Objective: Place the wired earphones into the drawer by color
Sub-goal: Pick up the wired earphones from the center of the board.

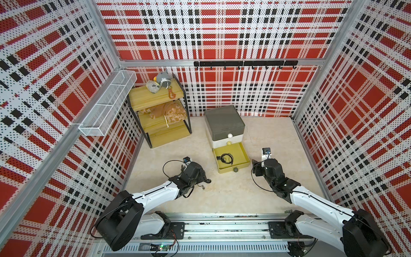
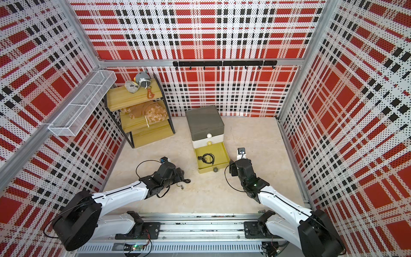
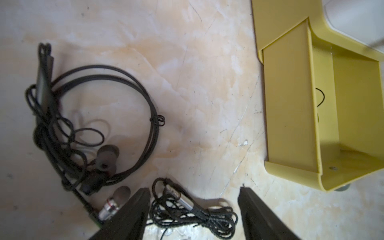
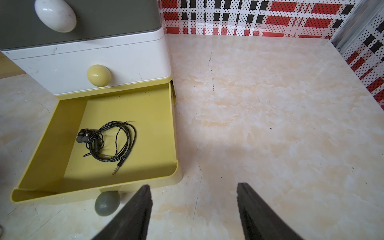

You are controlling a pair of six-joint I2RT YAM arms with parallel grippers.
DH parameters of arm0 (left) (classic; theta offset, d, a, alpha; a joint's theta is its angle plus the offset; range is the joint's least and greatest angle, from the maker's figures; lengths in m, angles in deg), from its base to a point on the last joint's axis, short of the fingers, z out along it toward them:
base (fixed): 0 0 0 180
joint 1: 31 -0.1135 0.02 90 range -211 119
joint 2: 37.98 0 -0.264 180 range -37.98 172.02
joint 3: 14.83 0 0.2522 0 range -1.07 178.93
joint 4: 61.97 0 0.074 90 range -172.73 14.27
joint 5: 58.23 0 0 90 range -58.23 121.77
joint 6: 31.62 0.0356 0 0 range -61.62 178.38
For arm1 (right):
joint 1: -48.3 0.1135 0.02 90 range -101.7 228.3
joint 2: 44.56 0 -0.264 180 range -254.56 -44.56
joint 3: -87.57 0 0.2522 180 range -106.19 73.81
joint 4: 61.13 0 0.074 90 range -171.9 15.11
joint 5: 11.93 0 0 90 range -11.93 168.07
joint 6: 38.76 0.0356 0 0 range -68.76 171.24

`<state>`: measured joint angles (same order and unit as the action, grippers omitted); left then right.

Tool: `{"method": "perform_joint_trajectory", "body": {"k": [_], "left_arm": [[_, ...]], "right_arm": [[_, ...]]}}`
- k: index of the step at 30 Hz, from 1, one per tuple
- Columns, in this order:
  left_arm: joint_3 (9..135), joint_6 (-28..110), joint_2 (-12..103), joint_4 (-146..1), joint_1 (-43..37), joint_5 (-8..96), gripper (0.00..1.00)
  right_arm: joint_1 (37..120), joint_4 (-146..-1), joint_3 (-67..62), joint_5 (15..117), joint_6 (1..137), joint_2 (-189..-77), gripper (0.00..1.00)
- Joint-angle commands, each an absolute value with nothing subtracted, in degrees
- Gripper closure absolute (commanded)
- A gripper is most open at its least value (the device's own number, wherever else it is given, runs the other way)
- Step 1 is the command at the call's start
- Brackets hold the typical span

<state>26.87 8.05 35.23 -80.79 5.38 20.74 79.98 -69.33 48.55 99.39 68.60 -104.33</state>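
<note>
Left end effector point(image 3: 193, 188), jaws apart, straddles a black earphone bundle point(image 3: 193, 214) on the bench point(image 3: 207, 83), with a second bundle point(image 3: 93, 124) beside it. A third bundle point(image 4: 108, 143) lies in the open mustard drawer point(image 4: 52, 135). Right end effector point(image 4: 192, 185), apart and empty, hovers beside that drawer.

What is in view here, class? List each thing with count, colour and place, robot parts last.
drawer chest: one; dark grey, white, mustard tiers; table's back middle, mustard tier pulled open.
earphones in drawer: one bundle, black, inside the open mustard tier.
earphones on table: two bundles, black, front left of the chest.
shelf rack: one, yellow, back left corner.
plush toys: several, grey and brown, on the rack.
wire basket: one, white, left wall.
hook rail: one, black, back wall.
left gripper: one, black, open around one table bundle.
right gripper: one, black, open, empty, beside the open tier.
</note>
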Motion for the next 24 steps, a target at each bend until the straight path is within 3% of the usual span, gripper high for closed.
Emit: {"method": "perform_joint_trajectory", "body": {"k": [1, 11, 14, 24], "left_arm": [[28.9, 8.8, 36.8, -81.2, 5.8, 20.3, 0.32], [30.1, 9.8, 41.0, -83.0, 7.0, 19.0, 0.35], [30.5, 10.2, 41.6, -83.4, 7.4, 18.3, 0.42], [32.0, 11.5, 44.2, -84.2, 8.2, 17.0, 0.52]], "right_arm": [[79.5, -68.5, 48.4, 100.1, 68.1, -103.6, 0.29], [79.5, -68.6, 48.5, 100.8, 68.1, -103.4, 0.29], [79.5, -68.7, 48.5, 100.6, 68.1, -103.5, 0.29], [79.6, -68.8, 48.5, 101.0, 68.1, -103.1, 0.29]]}}
